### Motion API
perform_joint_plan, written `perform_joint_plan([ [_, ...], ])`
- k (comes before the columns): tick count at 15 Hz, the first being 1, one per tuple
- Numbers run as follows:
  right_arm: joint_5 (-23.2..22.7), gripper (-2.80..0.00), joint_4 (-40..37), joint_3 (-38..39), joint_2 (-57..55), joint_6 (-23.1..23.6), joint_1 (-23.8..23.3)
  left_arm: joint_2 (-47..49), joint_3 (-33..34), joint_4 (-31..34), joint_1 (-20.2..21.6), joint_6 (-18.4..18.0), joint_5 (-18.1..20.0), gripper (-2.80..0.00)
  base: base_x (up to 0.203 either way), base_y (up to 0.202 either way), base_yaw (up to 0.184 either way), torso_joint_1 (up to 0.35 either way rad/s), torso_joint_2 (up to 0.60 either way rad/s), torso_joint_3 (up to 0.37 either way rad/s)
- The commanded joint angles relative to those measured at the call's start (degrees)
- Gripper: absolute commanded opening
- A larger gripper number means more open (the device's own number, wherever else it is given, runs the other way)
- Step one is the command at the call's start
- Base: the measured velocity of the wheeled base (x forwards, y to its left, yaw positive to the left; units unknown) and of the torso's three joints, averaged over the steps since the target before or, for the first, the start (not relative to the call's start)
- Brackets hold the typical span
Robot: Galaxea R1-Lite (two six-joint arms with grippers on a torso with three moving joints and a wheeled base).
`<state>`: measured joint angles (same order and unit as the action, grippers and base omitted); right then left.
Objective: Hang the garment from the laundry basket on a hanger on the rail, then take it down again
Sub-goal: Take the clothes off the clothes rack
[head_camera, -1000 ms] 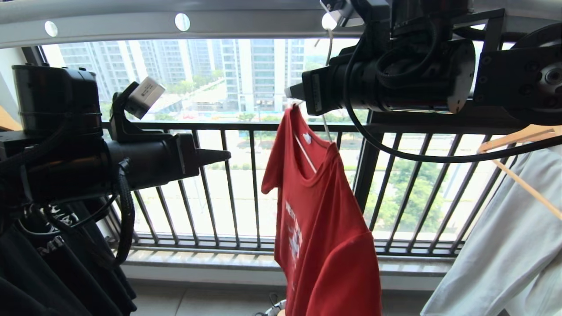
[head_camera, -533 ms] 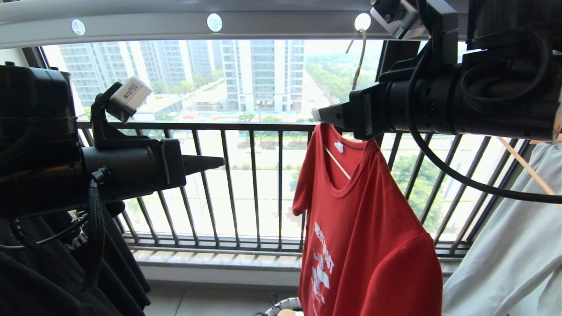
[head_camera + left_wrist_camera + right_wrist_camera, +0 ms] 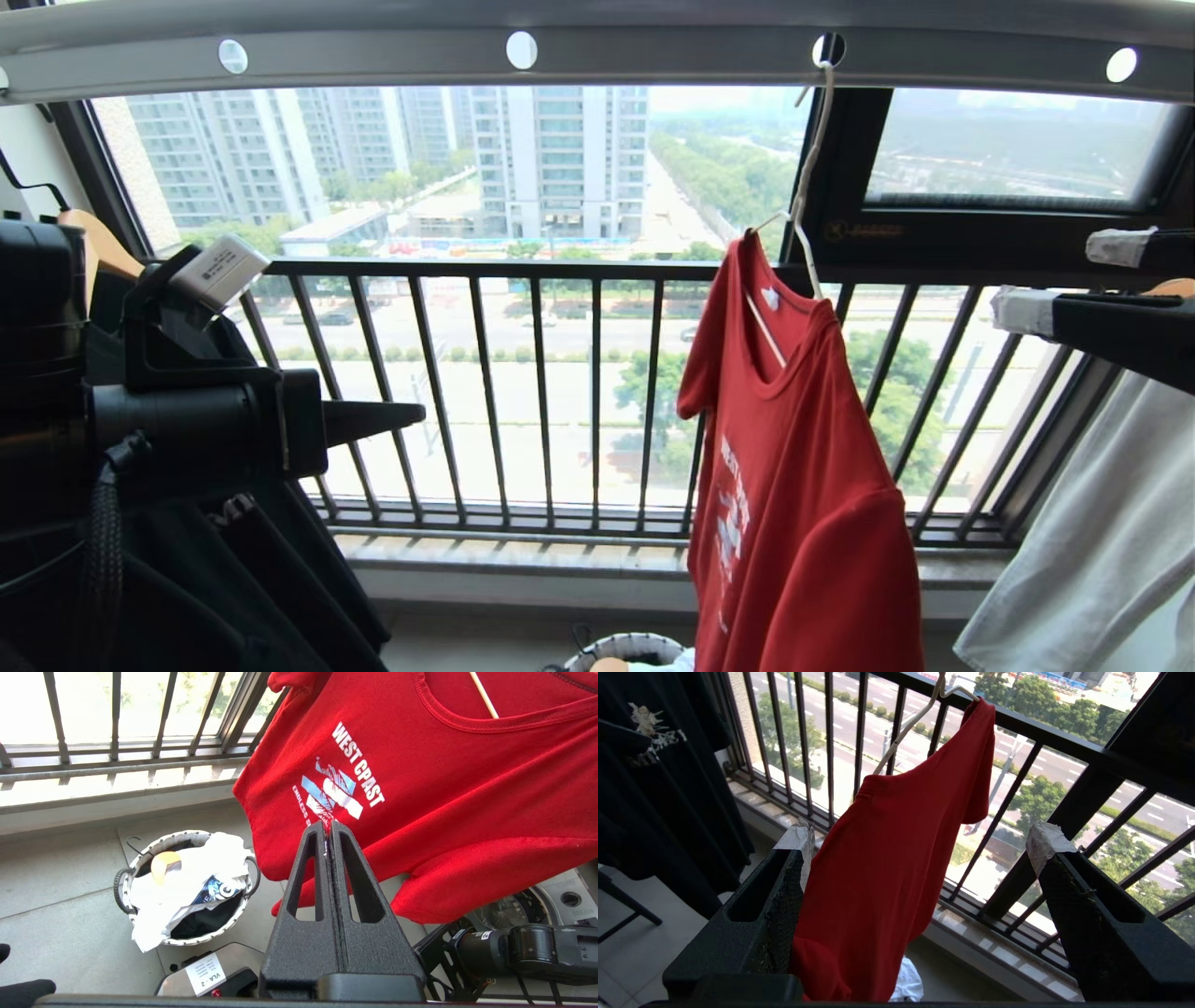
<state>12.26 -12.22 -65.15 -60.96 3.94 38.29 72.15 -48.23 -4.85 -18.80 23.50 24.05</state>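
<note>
The red garment (image 3: 803, 485) hangs on the thin white hanger (image 3: 805, 187). The hanger's hook sits in a hole of the grey rail (image 3: 653, 56) overhead. My right gripper (image 3: 1064, 280) is open at the right edge of the head view, level with the shirt's collar and clear of it; its taped fingertips (image 3: 1043, 840) stand wide apart, with the garment (image 3: 887, 858) and hanger (image 3: 906, 728) hanging beyond them. My left gripper (image 3: 411, 413) is shut and empty, left of the shirt. In the left wrist view the left gripper (image 3: 329, 828) points at the garment's (image 3: 444, 788) chest print. The laundry basket (image 3: 140, 858) stands on the floor below.
Black T-shirts (image 3: 233, 597) hang at the left behind my left arm, and a pale grey garment (image 3: 1102, 541) hangs at the right. The black balcony railing (image 3: 541, 392) runs behind the shirt. White and dark clothes fill the laundry basket (image 3: 625, 644). My base shows beneath the left gripper.
My right gripper has opened, left the hanger's neck and dropped back to the right edge. The hanger now hangs alone from the rail. The rail and the shirt have shifted right.
</note>
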Motion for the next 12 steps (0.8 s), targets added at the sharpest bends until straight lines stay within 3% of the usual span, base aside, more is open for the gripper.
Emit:
perform_joint_plan([
  [1, 0.0, -2.80, -2.2, 3.5, 11.7, 0.0, -3.3, -2.5, 1.8, 0.0, 2.4, 0.1, 0.1, -2.80, 0.000, 0.000, 0.000, 0.000, 0.00, 0.000],
  [5, -1.2, -2.80, -3.8, 7.4, 20.5, -0.8, -15.1, -12.2, 2.7, 3.7, 2.8, 0.1, 0.3, -2.80, 0.000, 0.000, 0.000, 0.000, 0.00, 0.000],
  [9, -1.1, -2.80, -5.6, 11.7, 30.6, -0.7, -23.6, -27.8, 4.7, 8.3, 2.9, 0.3, 0.2, -2.80, 0.000, 0.000, 0.000, 0.000, 0.00, 0.000],
  [12, -0.5, -2.80, -8.0, 14.8, 37.5, -0.7, -26.2, -41.4, 5.2, 17.5, 8.5, 1.1, 0.1, -2.80, 0.000, 0.000, 0.000, 0.000, 0.00, 0.000],
])
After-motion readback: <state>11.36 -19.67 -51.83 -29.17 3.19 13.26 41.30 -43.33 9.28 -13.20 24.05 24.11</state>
